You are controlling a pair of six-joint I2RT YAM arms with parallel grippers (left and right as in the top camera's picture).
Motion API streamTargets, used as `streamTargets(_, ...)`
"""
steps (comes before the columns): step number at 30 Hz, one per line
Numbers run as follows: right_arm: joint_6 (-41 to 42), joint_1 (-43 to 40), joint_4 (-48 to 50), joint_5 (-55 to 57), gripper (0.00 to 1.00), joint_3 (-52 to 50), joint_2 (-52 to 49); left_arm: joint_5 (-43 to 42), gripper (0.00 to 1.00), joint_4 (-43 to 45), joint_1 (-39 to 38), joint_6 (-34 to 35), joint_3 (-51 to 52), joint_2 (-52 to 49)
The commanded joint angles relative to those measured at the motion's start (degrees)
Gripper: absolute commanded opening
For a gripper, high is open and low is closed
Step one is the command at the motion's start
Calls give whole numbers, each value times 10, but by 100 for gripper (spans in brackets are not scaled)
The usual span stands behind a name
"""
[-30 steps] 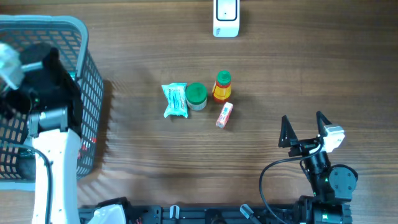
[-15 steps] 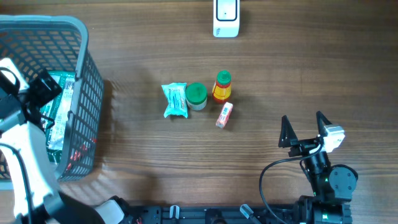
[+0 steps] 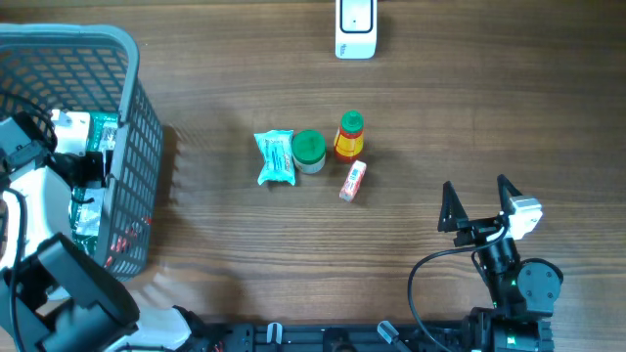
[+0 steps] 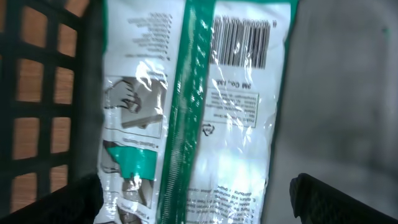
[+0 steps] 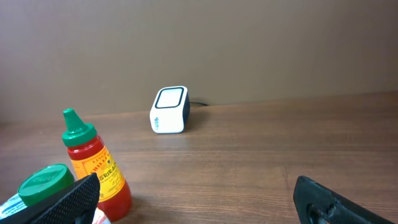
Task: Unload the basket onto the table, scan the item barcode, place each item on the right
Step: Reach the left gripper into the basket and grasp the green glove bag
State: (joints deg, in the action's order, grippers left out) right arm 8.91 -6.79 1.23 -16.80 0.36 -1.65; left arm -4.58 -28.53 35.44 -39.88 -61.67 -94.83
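A white and green plastic packet (image 4: 205, 124) lies in the grey basket (image 3: 127, 59) at the table's left; its barcode (image 4: 242, 43) faces up. My left gripper (image 4: 199, 208) hangs open just above the packet's middle, a finger on each side, holding nothing. The white scanner (image 3: 355, 29) stands at the table's far edge, also in the right wrist view (image 5: 169, 110). My right gripper (image 3: 479, 200) is open and empty well above the table at the near right, pointing at the scanner.
In mid-table a teal packet (image 3: 275, 156), a green-lidded jar (image 3: 309, 150), a sriracha bottle (image 3: 349, 135) and a small red and white tube (image 3: 352, 181) stand close together. The basket's mesh wall (image 4: 37, 93) rises just right of the left gripper.
The left arm has shifted inside the basket and come down towards the packet, uncovering more of it in the overhead view. The right arm and the table items have not moved.
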Motion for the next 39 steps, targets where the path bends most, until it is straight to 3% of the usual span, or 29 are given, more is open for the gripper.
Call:
streamTargets(1,1,-1,1,5,100,-1,2,2,100,-12,-10,-19,0,-33)
streamTargets(16,1,-1,1,5,100,-1,2,-1,100,-23,-12,-47,25,-53)
streamTargets(19,1,-1,1,5,100,-1,2,-1,88,-17,-12,-47,25,-53)
streamTargets(20,1,-1,1,5,100,-1,2,-1,76,-13,-12,-47,25,-53)
streamTargets(23,1,-1,1,5,100,-1,2,-1,67,-11,-12,-47,25,-53)
streamTargets(25,1,-1,1,5,100,-1,2,-1,54,-11,-12,-47,25,-53)
streamTargets(28,1,-1,1,5,100,-1,2,-1,53,-11,-12,-47,25,-54)
streamTargets(30,1,-1,1,5,100,-1,2,-1,45,-10,-11,-48,25,-55)
streamTargets(31,1,-1,1,5,100,-1,2,-1,37,-9,-11,-49,25,-56)
streamTargets(33,1,-1,1,5,100,-1,2,-1,4,-6,-11,-49,25,-58)
streamTargets(39,1,-1,1,5,100,-1,2,-1,4,12,-13,-47,23,-52)
